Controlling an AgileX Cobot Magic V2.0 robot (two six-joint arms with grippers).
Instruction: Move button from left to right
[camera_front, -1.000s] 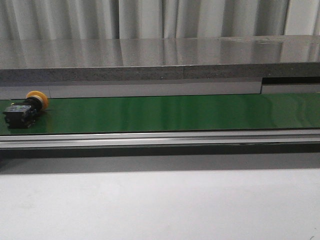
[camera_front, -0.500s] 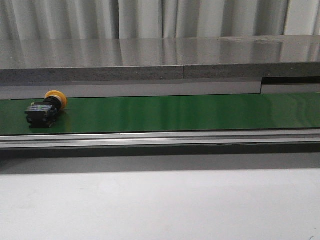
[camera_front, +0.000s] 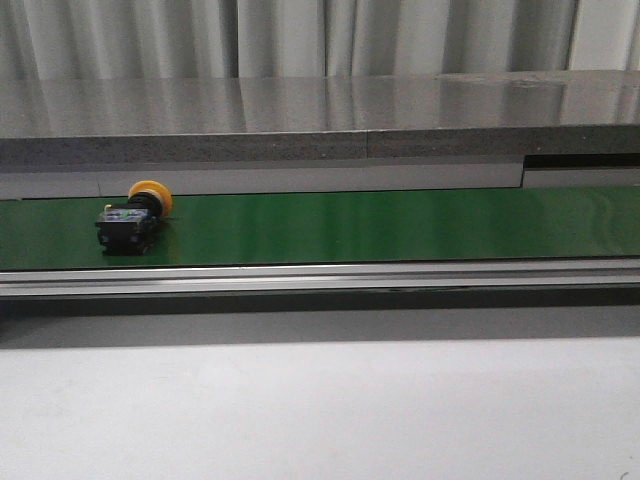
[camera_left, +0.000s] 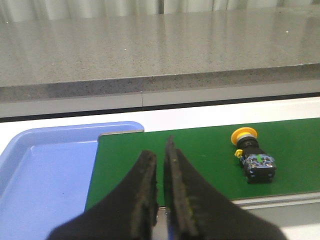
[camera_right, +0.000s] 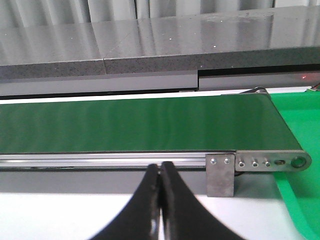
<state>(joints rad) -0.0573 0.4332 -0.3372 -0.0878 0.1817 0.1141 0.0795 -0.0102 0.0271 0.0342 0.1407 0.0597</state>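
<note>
A green conveyor belt (camera_front: 400, 225) runs below a grey stone ledge (camera_front: 300, 135); the button (camera_front: 133, 215) lies on its side there, further right than before. Left wrist view: left gripper (camera_left: 160, 192), fingers nearly pressed together, empty, hangs level over the belt's edge beside a blue tray (camera_left: 45, 175), the button ahead and off to one side. Right wrist view: right gripper (camera_right: 160, 200) pressed together, low before the belt's end bracket (camera_right: 221, 175).

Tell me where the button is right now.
In the front view the button lies on its side on the green belt, far left. The left wrist view shows it on the right, well away from the blue tray.
</note>
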